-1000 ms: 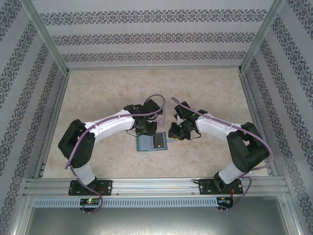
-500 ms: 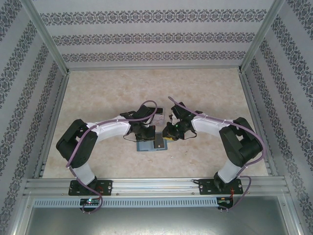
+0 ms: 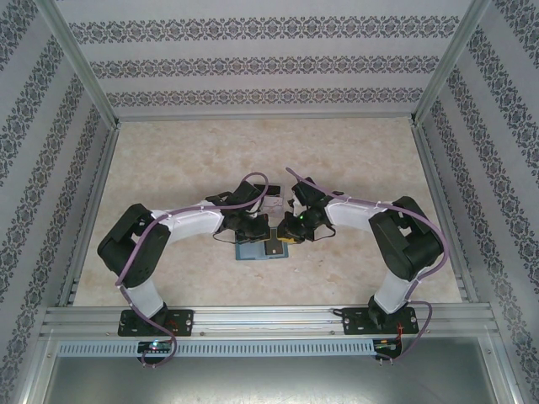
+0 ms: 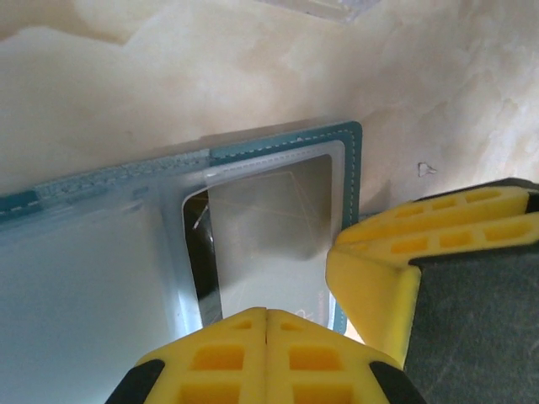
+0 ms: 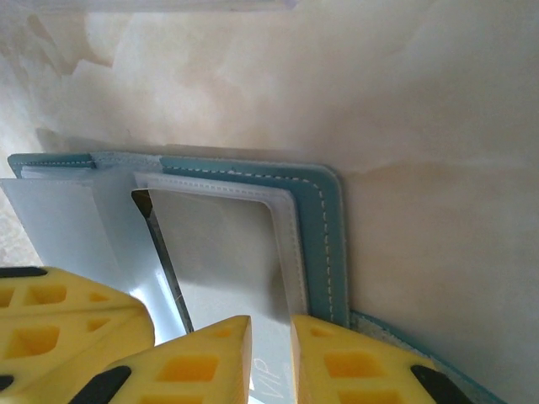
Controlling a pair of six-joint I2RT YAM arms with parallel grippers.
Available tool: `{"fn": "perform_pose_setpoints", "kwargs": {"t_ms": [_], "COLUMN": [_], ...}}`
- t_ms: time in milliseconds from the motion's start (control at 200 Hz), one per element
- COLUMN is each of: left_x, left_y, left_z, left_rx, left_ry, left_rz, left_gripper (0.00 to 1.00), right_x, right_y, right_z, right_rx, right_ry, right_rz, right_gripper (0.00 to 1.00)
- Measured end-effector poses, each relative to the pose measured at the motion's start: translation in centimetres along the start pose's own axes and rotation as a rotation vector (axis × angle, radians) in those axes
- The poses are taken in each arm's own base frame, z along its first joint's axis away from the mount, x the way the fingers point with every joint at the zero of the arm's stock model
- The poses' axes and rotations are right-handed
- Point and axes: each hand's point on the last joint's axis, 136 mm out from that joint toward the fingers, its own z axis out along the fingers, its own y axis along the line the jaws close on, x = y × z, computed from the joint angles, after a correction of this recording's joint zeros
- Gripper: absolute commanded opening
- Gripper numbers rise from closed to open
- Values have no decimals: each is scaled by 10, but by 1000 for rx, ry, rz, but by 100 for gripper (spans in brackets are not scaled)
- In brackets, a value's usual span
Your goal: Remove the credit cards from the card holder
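Your left pincer (image 3: 255, 231) is hanging clenched over the card holder (image 3: 249, 252), and your right pincer (image 3: 291, 233) is facing it from the other side. From above, the holder is lying open and flat near the middle of the table (image 3: 168, 168), its long axis running left to right and its fold pointing away from the arm bases.

At the left wrist, the left pincer (image 4: 266, 328) is pressing its fingertips together over a clear pocket, where a dark card (image 4: 199, 252) is showing one long edge.

At the right wrist, the right pincer (image 5: 271, 353) is keeping a slim gap over a pale card (image 5: 268, 372) with small lettering. You cannot tell whether it is grasping it.
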Motion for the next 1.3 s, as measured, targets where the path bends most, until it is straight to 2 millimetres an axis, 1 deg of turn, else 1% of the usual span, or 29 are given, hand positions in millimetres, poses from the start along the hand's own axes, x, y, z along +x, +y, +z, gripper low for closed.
{"fn": "perform_pose_setpoints", "kwargs": {"t_ms": [335,530,879,1209,1299], "left_x": [3,3,3,3,3], "left_y": [11,11,11,12,14], "left_z": [13,13,13,12,12], "left_rx": [-28,-28,-29,-41,-52], "left_ry": [28,28,29,29,30], "left_rz": [-15,-15,-12,-3,1], "left_gripper": [3,3,3,3,5], "right_x": [0,-1,-2,-3,-4], "right_y": [0,1,10,1,0], "right_z": [-1,-1,-1,3,2], "right_rx": [3,3,-7,29,38], "right_ry": [1,-2,-7,-9,-12], "right_rz": [2,1,-17,-6,-6], "right_gripper": [20,21,21,22,22]}}
